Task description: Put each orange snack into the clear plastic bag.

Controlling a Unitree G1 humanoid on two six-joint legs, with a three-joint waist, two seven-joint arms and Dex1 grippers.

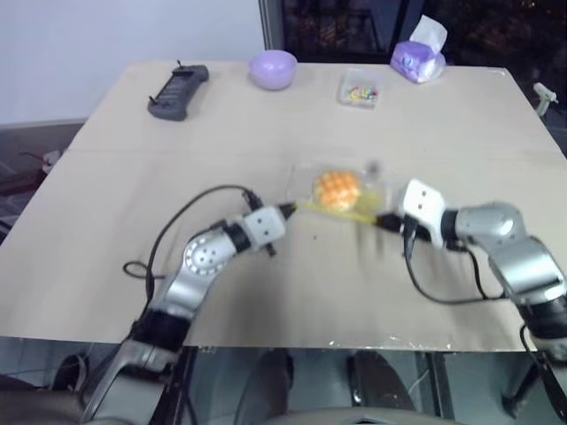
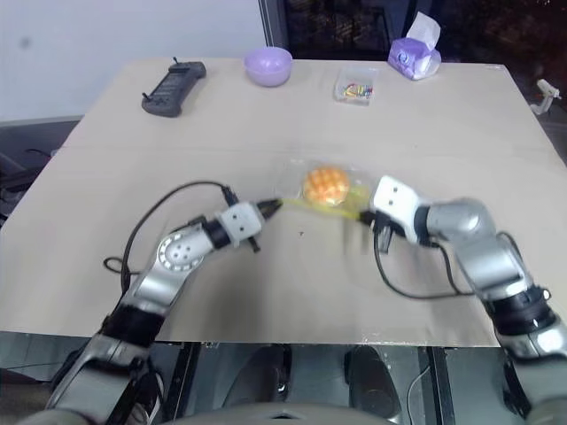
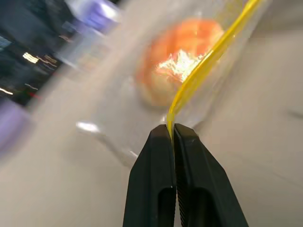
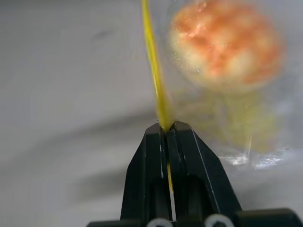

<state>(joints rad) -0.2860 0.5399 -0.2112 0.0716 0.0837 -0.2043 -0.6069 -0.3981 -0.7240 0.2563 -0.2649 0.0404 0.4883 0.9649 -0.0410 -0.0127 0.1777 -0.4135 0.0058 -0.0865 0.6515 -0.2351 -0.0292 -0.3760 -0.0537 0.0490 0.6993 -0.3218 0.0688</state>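
Mid-frame I see the orange snack (image 1: 337, 188), grid-scored, inside the clear plastic bag (image 1: 354, 197); left gripper (image 3: 171, 135) and right gripper (image 4: 165, 126) both pinch its yellow seal strip (image 3: 203, 66).

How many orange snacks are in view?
1. The snack lies inside the bag at mid-table, between the left claw and right claw, both pinching its yellow strip. No others seen.
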